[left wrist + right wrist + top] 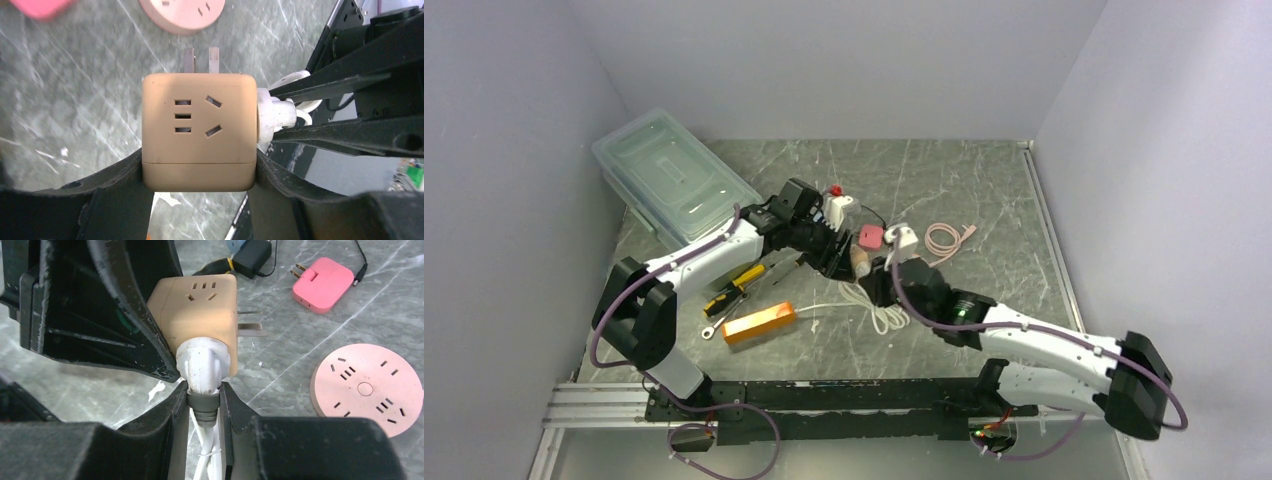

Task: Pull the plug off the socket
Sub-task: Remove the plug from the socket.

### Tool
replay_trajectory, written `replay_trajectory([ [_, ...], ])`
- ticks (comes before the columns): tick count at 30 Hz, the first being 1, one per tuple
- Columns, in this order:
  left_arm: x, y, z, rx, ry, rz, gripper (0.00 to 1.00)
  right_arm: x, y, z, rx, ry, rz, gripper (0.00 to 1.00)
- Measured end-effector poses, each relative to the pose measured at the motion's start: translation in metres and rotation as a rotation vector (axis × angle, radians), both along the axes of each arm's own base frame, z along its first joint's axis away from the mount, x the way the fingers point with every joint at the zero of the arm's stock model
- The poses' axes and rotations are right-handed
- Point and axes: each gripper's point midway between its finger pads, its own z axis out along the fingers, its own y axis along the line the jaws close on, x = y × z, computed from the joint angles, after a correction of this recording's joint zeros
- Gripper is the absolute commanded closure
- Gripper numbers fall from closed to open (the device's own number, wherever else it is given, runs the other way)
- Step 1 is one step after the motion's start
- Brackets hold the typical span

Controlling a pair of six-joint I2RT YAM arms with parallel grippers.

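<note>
- Seen from above, two robot arms meet near the middle of a grey marble-patterned table (pixel 984 200), inside a white-walled enclosure.
- The left gripper (pixel 199 165) is clamped on a tan socket cube (pixel 199 125). Its black fingers (pixel 120 175) press against the cube's two opposite sides, near the lower edge in the left wrist view.
- The cube's facing side shows a three-slot and a two-slot outlet, and two metal prongs (pixel 202 59) stick out of its far face.
- The plug (pixel 204 362) is white and pushed fully into a side face of the cube, with no gap showing at the joint.
- The right gripper (pixel 205 397) is pinched on the plug's neck, and its fingers (pixel 235 410) squeeze the grey collar from both sides.
- A white cord (pixel 202 452) runs from the collar down between those fingers.
- A pink round socket disc (pixel 367 387) lies flat on the table just beside the cube.
- A pink square adapter (pixel 322 284) with folding prongs lies farther off, and a black charger (pixel 252 257) lies near it.
- In the overhead view a clear plastic bin (pixel 674 180) stands at the far left of the table.
- An orange block (pixel 759 322) and a yellow-and-black screwdriver (pixel 734 288) lie near the left arm.
- A coiled pink cable (pixel 946 238) lies to the right of the grippers.
</note>
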Motion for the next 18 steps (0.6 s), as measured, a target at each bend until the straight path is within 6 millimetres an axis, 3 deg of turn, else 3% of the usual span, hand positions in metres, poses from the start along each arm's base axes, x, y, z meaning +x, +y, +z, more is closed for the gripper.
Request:
replay_trajectory([
  [4, 0.011, -0.013, 0.009, -0.019, -0.078, 0.013, 1.00, 0.008, -0.012, 0.009, 0.106, 0.041, 0.039, 1.00],
  [8, 0.011, -0.014, 0.009, -0.014, -0.085, 0.018, 1.00, 0.008, -0.012, 0.007, 0.102, 0.049, 0.065, 1.00],
  [18, -0.011, -0.003, -0.003, 0.029, 0.036, -0.013, 1.00, -0.016, 0.001, -0.001, -0.097, -0.069, 0.005, 1.00],
])
